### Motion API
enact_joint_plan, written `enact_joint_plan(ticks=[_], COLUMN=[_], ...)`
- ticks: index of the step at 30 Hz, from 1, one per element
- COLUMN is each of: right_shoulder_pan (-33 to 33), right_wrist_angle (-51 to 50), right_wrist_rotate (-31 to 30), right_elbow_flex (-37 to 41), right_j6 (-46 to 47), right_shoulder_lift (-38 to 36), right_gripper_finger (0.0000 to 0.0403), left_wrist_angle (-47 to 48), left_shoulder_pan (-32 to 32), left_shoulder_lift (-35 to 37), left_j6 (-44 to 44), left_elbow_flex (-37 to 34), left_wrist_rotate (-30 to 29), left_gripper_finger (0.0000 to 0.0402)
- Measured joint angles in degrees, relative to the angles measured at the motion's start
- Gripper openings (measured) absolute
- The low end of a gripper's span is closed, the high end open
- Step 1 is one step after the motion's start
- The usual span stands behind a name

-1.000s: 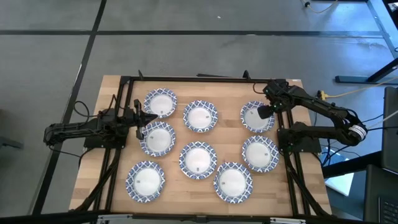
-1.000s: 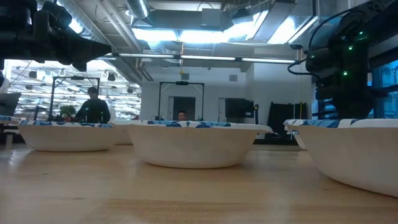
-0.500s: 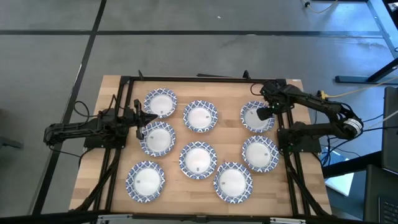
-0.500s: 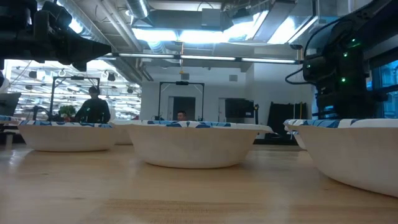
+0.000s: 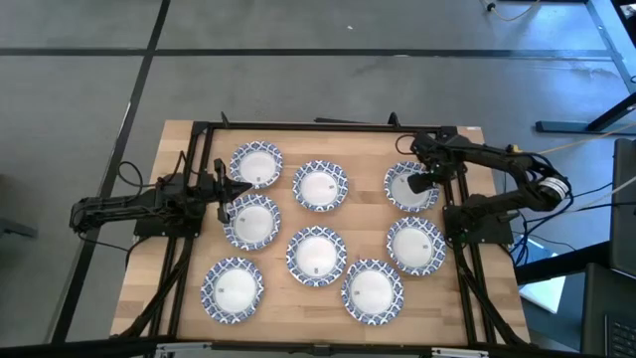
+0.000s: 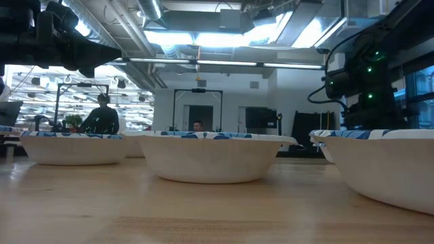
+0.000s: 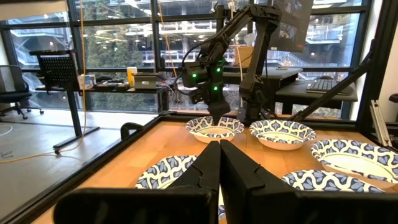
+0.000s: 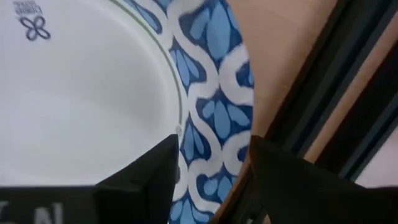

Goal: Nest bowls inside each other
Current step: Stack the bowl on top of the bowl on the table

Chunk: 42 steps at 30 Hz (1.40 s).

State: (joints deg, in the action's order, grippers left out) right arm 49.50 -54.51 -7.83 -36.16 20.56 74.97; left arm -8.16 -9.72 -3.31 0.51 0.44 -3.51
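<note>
Straddling the far-right bowl's patterned rim, your right pincer stood half open, gripping nothing; left pincer was shut, empty.

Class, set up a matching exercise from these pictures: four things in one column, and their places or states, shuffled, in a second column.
Things:
1. Left claw
2. Right claw
3. Bowl nearest the table's front edge on the right side
4. Table

Places or states:
A. Open, its fingers astride a bowl's patterned rim
B. Light wood, carrying eight bowls
C. Shut, waiting between two bowls on the left
D. Sitting alone, nothing nested in it

Pairs: 1-C, 2-A, 3-D, 4-B
</note>
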Motion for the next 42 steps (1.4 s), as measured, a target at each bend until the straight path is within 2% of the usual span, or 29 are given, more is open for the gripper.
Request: enact_joint_plan(ticks=[4,13,15,24,36,42], right_shoulder_pan=[0.00,-0.02,-0.01,0.00,-0.02,-0.64], right_wrist_angle=[1.18,1.70,2.20,3.68,-0.12,0.08], right_wrist_rotate=[-0.03,0.79,1.56,2.65,3.47,10.99], right_elbow_flex=[0.00,-0.11,-0.11,-2.34,-17.05,-25.48], right_j6=[-0.11,-1.30,-1.57,-2.89,-5.11,-6.06], right_shoulder_lift=[0.12,0.08,0.08,0.10,0.12,0.12], right_gripper_finger=[0.0159,0.0028,0.0010,0.0005,0.0006,0.0006], left_wrist_angle=[0.00,0.00,0.00,0.00,0.00,0.00], left_shoulder_pan=[0.00,0.00,-0.02,0.00,-0.01,0.00], left_shoulder_lift=[-0.01,0.00,0.00,0.00,0.00,0.00], left_j6=[0.00,0.03,0.04,0.07,0.07,0.07], left_elbow_flex=[-0.01,-0.01,0.00,0.01,0.00,0.01], left_wrist_rotate=[0.00,0.00,0.00,0.00,0.00,0.00], left_gripper_finger=[0.0000,0.0000,0.0000,0.0000,0.0000,0.0000])
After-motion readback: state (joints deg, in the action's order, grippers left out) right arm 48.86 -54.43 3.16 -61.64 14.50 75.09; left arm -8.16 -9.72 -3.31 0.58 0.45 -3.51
